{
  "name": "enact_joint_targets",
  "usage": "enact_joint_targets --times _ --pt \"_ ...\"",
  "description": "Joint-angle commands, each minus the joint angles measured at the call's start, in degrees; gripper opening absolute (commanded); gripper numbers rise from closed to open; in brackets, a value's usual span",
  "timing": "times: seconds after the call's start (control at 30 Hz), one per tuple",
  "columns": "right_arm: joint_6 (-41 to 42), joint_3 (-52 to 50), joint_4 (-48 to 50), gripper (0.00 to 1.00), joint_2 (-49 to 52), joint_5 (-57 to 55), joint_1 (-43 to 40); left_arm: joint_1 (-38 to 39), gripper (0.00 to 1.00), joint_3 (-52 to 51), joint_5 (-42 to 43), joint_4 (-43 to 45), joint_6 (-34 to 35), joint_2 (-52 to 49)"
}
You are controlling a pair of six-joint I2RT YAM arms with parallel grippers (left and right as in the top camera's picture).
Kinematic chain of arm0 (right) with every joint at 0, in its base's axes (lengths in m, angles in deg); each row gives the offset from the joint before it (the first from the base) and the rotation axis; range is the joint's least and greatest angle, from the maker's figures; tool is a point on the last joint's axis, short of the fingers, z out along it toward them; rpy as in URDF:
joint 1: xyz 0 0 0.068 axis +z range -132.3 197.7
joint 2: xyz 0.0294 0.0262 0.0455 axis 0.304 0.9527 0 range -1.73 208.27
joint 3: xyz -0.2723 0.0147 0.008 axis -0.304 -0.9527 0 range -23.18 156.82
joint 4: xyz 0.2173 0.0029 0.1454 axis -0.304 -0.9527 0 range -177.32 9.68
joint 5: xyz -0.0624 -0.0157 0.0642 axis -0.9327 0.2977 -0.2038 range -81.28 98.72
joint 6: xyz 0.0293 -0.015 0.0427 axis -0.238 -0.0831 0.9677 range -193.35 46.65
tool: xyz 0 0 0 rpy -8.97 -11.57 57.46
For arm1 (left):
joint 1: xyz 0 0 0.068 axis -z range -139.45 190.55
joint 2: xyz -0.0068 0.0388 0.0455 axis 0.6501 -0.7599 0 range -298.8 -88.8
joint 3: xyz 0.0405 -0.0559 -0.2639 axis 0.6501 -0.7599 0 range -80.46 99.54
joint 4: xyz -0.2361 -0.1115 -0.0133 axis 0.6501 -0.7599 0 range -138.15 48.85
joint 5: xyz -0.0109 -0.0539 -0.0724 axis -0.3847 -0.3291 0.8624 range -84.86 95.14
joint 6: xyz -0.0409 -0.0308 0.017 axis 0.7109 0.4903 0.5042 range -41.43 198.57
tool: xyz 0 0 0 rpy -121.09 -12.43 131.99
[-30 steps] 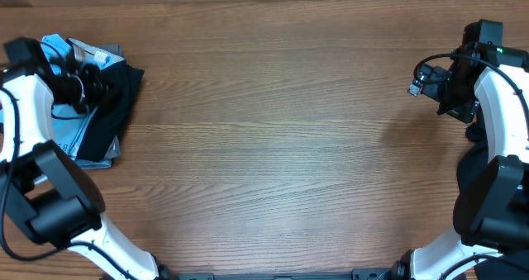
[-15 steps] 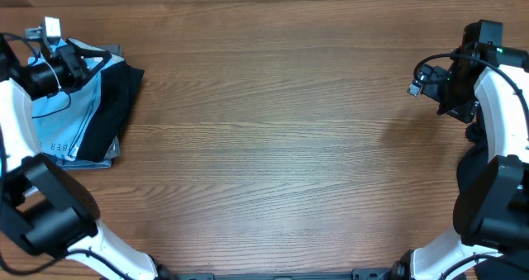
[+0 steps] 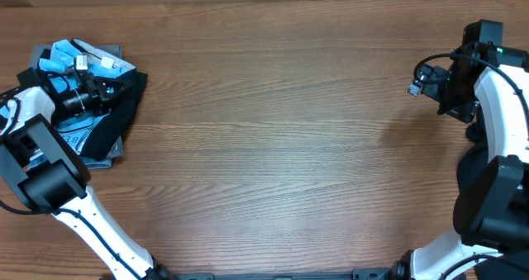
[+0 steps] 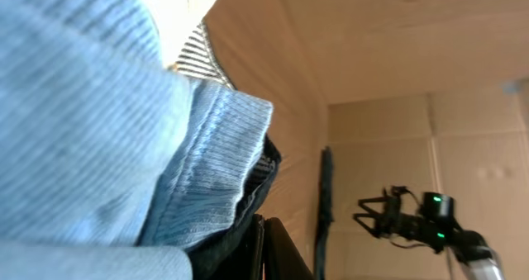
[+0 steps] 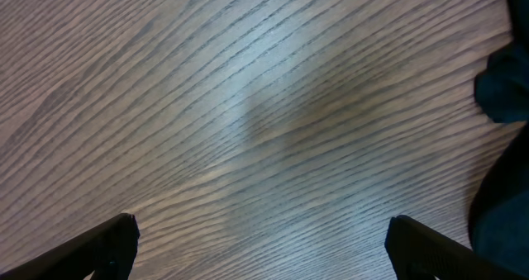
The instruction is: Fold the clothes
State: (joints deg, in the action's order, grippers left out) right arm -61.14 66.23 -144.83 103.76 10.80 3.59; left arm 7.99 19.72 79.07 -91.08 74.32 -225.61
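The left gripper (image 3: 114,88) has dropped back onto the clothes (image 3: 59,50), heaped at the table's (image 3: 289,148) far left corner. Its jaws are clenched, though whether they pinch cloth I can't tell. The right gripper (image 5: 260,243) gapes, idle; folding looks barely begun.

You can make out dark lettering on the light blue shirt (image 3: 73,136) at nine o'clock, only partly readable.

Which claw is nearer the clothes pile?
Left. The left claw is shut on the clothes pile; the right claw hangs open over bare table at the opposite side.
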Motion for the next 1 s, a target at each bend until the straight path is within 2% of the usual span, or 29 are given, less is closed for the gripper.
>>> enact_joint_targets --times 0.0,0.07,0.3,0.37,0.47,0.53,0.67,0.83,0.97 --pt "0.13 0.61 0.13 1.0 -0.57 -0.52 0.2 2.36 0.04 -1.29 5.95 0.13 -4.07 -6.73" --pt "0.13 0.61 0.11 1.0 -0.57 -0.52 0.2 1.99 0.04 0.2 8.24 -0.24 -3.5 -4.5" --pt "0.15 0.61 0.11 1.0 -0.57 -0.52 0.2 -0.24 0.04 6.4 7.56 -0.28 1.16 8.66" --pt "0.13 0.61 0.11 1.0 -0.57 -0.52 0.2 -0.92 0.04 7.85 3.8 1.7 3.43 12.26" --pt "0.15 0.61 0.13 1.0 -0.57 -0.52 0.2 -1.64 0.04 8.35 -7.48 5.07 7.85 16.79" --pt "0.13 0.61 0.11 1.0 -0.57 -0.52 0.2 -1.92 0.04 8.35 -12.15 6.45 9.88 17.88" --pt "0.13 0.61 0.11 1.0 -0.57 -0.52 0.2 -2.54 0.04 8.31 -17.97 8.7 15.04 17.55" --pt "0.13 0.61 0.11 1.0 -0.57 -0.52 0.2 -2.93 0.04 8.31 -30.58 9.09 18.64 15.32" --pt "0.13 0.61 0.11 1.0 -0.57 -0.52 0.2 -3.65 0.04 8.28 -32.81 9.9 19.19 13.14"
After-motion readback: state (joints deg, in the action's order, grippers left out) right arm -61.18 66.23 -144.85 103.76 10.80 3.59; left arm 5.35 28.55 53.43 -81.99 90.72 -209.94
